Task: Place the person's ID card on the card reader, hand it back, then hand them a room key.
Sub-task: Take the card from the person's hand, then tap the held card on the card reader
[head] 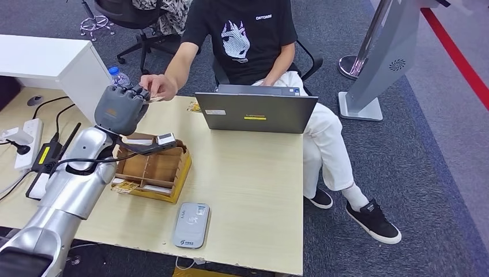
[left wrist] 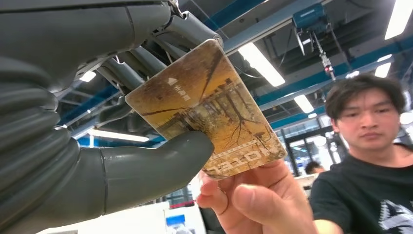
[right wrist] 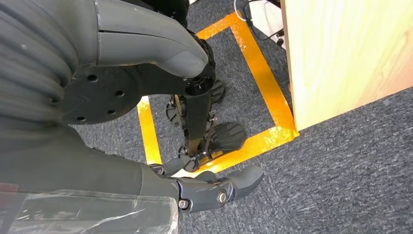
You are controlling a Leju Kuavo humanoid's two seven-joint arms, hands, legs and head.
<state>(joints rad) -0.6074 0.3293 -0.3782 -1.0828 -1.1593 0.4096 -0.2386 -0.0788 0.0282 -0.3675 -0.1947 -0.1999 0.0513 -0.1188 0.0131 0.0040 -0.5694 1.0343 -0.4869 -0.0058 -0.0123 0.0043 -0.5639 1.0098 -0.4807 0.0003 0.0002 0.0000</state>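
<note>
My left hand (head: 118, 109) is raised over the far left of the table (head: 254, 173). It pinches a golden-brown card (left wrist: 209, 112) with a tree picture between thumb (left wrist: 146, 170) and fingers. The seated person's hand (left wrist: 258, 200) grips the card's other end; in the head view that hand (head: 158, 86) meets mine at the card (head: 154, 99). The grey card reader (head: 191, 225) lies near the table's front edge with nothing on it. My right hand (right wrist: 195, 187) hangs beside the table corner (right wrist: 341, 53), fingers apart, holding nothing.
A wooden box (head: 153, 170) with several cards stands under my left forearm. A grey laptop (head: 256, 112) sits open before the person. Power strips and cables (head: 26, 144) lie at the table's left end. A water bottle (head: 118, 75) stands behind my hand.
</note>
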